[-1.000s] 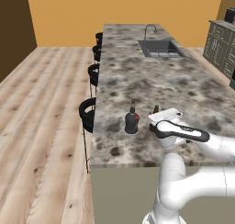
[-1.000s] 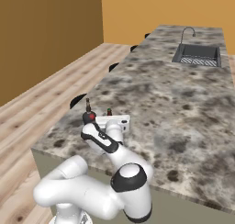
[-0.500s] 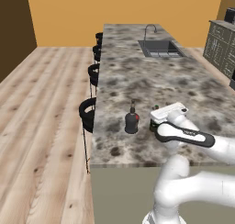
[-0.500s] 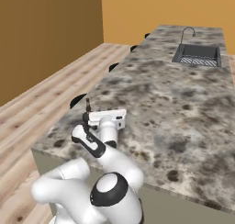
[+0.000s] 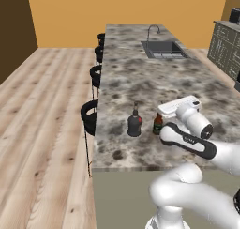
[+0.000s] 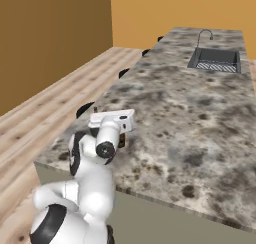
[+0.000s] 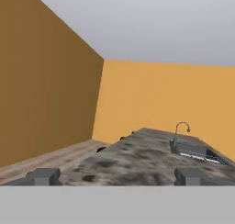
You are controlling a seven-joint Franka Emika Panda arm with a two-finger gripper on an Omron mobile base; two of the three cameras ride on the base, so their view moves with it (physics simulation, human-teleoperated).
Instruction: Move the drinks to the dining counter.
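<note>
The long dining counter with the grey-brown speckled marble top point(image 5: 140, 78) is seen stretching away ahead of the dark fingertips point(image 7: 43, 176), its inset steel sink point(image 7: 193, 150) far beyond them. The two-finger gripper point(image 7: 114, 177) is released, jaws spread wide and nothing between them. The squat black narrow-necked bottle point(image 5: 134, 122) and the shorter dark green-capped bottle point(image 5: 158, 124) stand upright on that counter, just below and beside the hand, apart from the fingers.

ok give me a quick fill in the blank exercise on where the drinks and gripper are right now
1. The black narrow-necked bottle and the green-capped bottle both stand upright on the ____ counter.
2. The gripper has its jaws ____ and holds nothing.
3. In the left base view, the green-capped bottle stands to the ____ of the black narrow-necked bottle.
4. At the counter's far end a tap stands over an inset steel ____.

Missing words: dining; open; right; sink
</note>
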